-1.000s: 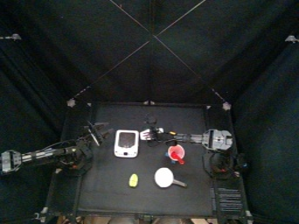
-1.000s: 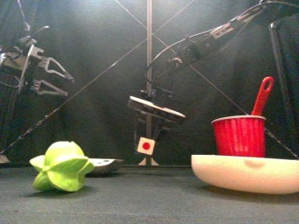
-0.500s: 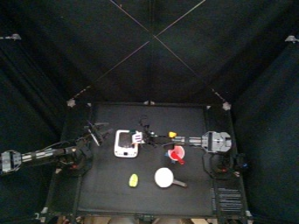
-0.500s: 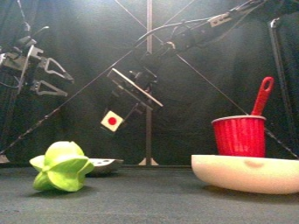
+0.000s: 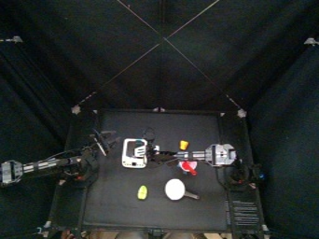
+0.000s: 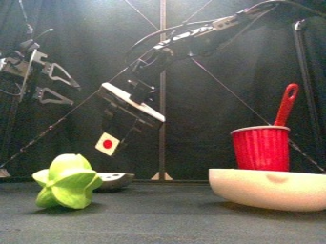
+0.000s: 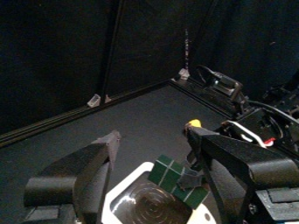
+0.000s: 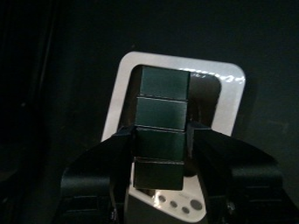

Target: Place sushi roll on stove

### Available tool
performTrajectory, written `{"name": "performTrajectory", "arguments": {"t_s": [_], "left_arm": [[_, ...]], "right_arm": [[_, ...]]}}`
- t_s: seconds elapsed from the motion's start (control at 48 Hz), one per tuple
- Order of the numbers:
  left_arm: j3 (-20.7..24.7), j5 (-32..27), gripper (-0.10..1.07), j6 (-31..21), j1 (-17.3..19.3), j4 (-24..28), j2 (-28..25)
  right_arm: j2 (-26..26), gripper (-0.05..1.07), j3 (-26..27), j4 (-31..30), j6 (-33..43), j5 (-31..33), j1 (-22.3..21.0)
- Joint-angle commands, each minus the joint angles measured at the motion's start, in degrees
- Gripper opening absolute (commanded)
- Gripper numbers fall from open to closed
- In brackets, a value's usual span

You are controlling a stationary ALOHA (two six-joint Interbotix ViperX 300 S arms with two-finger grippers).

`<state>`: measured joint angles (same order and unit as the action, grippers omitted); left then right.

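Farthest left, the left gripper [image 7: 152, 140] hangs off the table's left edge with its jaws wide apart and nothing between them. Its arm is folded back, and it looks across toward the stove [image 5: 131, 161], which lies just right of it with its long side running away from the front edge. The sushi roll [image 8: 163, 122] is in the air above the stove, not on it. It is a short dark bar of joined segments, clamped between the broadly spread jaws of the right gripper [image 8: 162, 153]. From the front, its white end face with a red centre tilts down toward the table. In the right wrist view the roll's long axis runs along the stove's length, and the white slab shows directly beneath it, so the target appears to lie straight below the load. The right arm reaches in from the right, past the table's middle, with its forearm slanting downward and the wrist rolled. It is the only arm placed to finish, which I judge needs a short descent, then release.
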<state>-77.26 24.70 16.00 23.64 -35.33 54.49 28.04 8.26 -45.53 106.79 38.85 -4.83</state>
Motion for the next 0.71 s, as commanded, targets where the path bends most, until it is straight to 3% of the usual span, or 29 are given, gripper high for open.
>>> {"name": "performTrajectory", "arguments": {"t_s": [0.0, 0.417, 0.688], "left_arm": [[0.79, 0.18, 0.96, 0.09, 0.09, 0.26, -0.18], [0.97, 0.18, 0.96, 0.00, -0.09, 0.18, -0.18], [0.70, 0.18, 0.96, 0.09, -0.18, 0.18, -0.18]], "right_arm": [[0.09, 0.66, 4.31, -1.85, 0.09, 4.48, 0.79], [3.78, 0.66, 5.98, 0.26, 0.79, 3.96, 0.70], [4.22, 0.68, 6.50, 3.52, 0.70, 8.53, 0.62]]}}
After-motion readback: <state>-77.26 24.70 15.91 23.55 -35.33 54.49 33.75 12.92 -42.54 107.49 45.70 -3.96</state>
